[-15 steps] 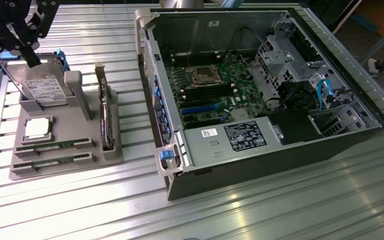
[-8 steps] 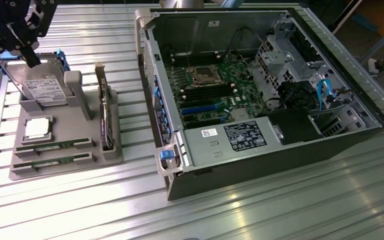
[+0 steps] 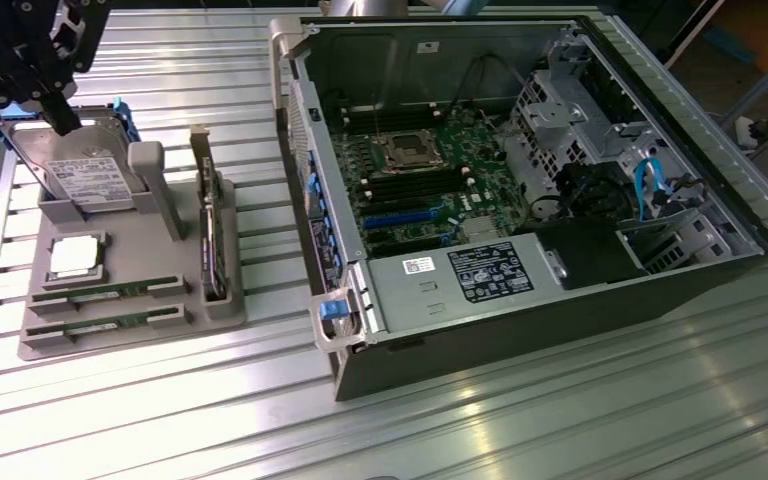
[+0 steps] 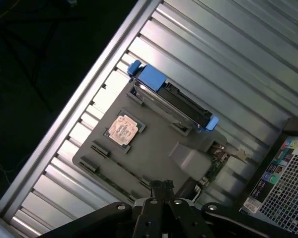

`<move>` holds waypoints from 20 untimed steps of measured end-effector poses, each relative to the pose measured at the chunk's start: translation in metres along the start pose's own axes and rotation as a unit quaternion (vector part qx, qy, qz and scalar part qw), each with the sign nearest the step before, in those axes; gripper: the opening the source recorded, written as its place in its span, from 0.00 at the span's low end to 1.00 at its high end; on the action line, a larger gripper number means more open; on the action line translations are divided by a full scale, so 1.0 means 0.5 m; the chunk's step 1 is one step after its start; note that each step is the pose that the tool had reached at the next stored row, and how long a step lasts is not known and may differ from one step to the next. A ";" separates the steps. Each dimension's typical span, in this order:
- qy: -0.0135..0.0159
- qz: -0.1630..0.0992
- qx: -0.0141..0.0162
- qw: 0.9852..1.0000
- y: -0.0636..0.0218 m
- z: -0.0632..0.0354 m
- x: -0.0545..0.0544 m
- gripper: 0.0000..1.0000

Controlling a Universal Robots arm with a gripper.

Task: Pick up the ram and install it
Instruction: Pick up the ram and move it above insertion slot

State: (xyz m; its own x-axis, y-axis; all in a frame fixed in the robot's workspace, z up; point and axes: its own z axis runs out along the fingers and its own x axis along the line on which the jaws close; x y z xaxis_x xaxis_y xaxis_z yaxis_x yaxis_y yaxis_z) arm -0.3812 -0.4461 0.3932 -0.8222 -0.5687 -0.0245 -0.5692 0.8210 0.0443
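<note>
**Exterior view.** Black gripper (image 3: pixel 61 118), fingers closed and empty, at upper left of the frame. The ram (image 3: pixel 104 292), a flat green circuit-board stick, lies at lower left in a grey moulded plastic tray (image 3: pixel 151 250) on the ribbed aluminium surface (image 3: pixel 491 430). Judged stage: approach. Grasping calls for parted fingers.

**Wrist view.** Fingers (image 4: pixel 159 187) above the matte tray (image 4: pixel 159 144).

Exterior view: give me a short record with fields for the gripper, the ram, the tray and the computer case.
gripper: above the hard drive end of the tray, jaws shut, nothing held
ram: two green sticks lying in slots at the tray's near end, untouched
tray: grey, at the exterior view's left
computer case: open, motherboard exposed, at the exterior view's right
</note>
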 end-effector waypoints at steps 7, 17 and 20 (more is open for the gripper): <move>0.002 -0.035 -0.001 0.999 0.000 0.000 0.000 0.11; 0.003 -0.078 -0.002 0.997 0.000 0.000 0.000 0.11; 0.004 -0.090 -0.002 0.996 0.000 0.000 0.000 0.11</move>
State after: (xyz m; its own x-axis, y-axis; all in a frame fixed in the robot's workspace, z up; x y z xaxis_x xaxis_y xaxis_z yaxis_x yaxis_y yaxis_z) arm -0.3812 -0.4461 0.3931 -0.7062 -0.7076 -0.0245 -0.7079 0.7049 0.0443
